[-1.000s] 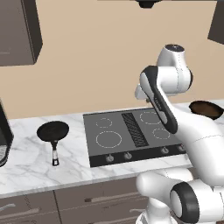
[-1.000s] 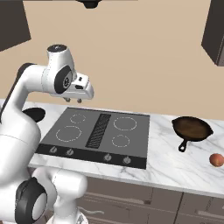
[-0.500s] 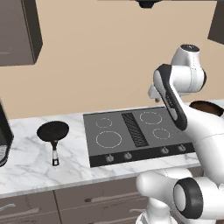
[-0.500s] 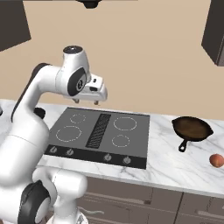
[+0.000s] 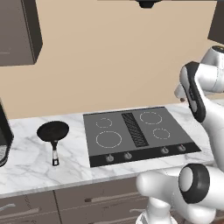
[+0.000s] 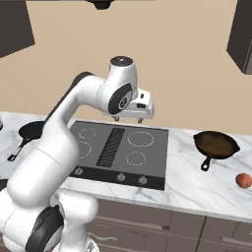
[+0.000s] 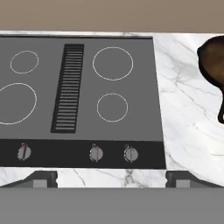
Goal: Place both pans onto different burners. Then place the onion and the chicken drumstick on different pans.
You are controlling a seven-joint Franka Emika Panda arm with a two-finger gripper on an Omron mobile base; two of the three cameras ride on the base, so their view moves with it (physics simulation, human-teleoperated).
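Brown pan (image 7: 214,70) sits well right of the spread fingers (image 7: 43,178).

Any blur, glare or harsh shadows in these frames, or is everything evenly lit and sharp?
Left base view: flat, even light, the black pan sharp with hardly any shadow. Right base view: the brown pan and cooktop crisp, no glare. Hand view: burner rings and knobs sharp, no motion blur.

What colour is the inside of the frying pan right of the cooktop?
Brown inside the dark frying pan, clearest in the right base view.
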